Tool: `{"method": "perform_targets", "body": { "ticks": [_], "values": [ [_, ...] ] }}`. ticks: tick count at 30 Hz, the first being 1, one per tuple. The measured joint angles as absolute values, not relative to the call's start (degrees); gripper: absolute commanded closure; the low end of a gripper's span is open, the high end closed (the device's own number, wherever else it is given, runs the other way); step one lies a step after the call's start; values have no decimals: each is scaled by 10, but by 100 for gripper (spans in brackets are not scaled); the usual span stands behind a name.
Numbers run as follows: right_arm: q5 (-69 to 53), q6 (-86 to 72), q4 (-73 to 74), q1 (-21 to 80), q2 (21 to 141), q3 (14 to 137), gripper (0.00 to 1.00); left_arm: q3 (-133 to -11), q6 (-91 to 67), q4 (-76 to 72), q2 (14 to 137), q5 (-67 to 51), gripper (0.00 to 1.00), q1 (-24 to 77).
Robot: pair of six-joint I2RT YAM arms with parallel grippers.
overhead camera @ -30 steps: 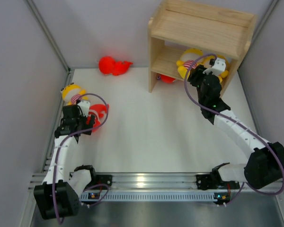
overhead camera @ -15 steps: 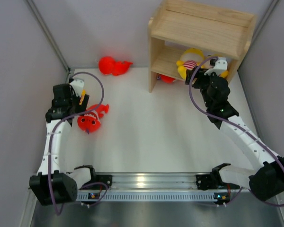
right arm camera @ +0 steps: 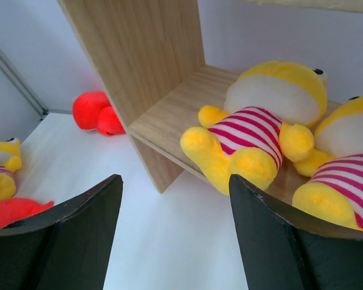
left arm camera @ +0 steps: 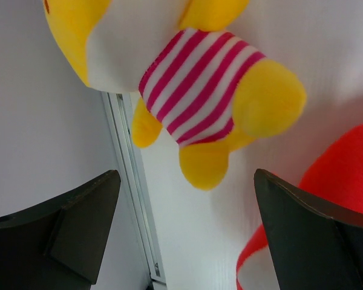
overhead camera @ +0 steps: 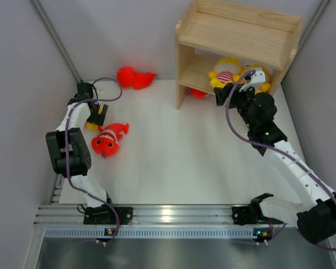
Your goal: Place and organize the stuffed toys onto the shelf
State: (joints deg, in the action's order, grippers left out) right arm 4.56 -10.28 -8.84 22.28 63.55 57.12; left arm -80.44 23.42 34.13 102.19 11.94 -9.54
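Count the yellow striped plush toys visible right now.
3. The first yellow toy and second yellow toy lie side by side on the lower board of the shelf; the third yellow toy lies on the table by the open left gripper. None seems hidden.

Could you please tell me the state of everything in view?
left gripper: open, empty
right gripper: open, empty
shelf: upright, top board bare
two yellow toys: lying on its lower board
third yellow toy: on the table under left gripper, ungrasped
near red shark: lying on table
far red shark: lying by back wall
third red shark: partly hidden under shelf
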Motion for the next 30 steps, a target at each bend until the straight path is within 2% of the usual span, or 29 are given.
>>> {"method": "perform_targets", "body": {
  "ticks": [4, 6, 9, 10, 11, 19, 25, 30],
  "values": [
    [30, -100, -89, 223, 628, 571, 28, -824, 226, 340, 1079, 137, 2, -109],
    [27, -100, -88, 223, 627, 571, 28, -834, 224, 339, 1110, 135, 5, -112],
    [23, -100, -88, 223, 621, 571, 29, -835, 219, 339, 1140, 118, 42, -114],
    [23, -100, -88, 223, 618, 571, 29, -835, 220, 340, 1147, 109, 79, -114],
    [23, -100, -88, 223, 615, 571, 28, -835, 214, 339, 1148, 108, 100, -114],
    [16, -89, -88, 223, 583, 571, 29, -831, 214, 343, 1087, 69, 100, -113],
    [-82, -6, -84, 248, 575, 571, 28, -816, 253, 337, 931, 39, 100, -88],
    [-173, 97, -49, 345, 595, 601, 25, -734, 306, 346, 768, -25, 100, 25]
  ]
}}
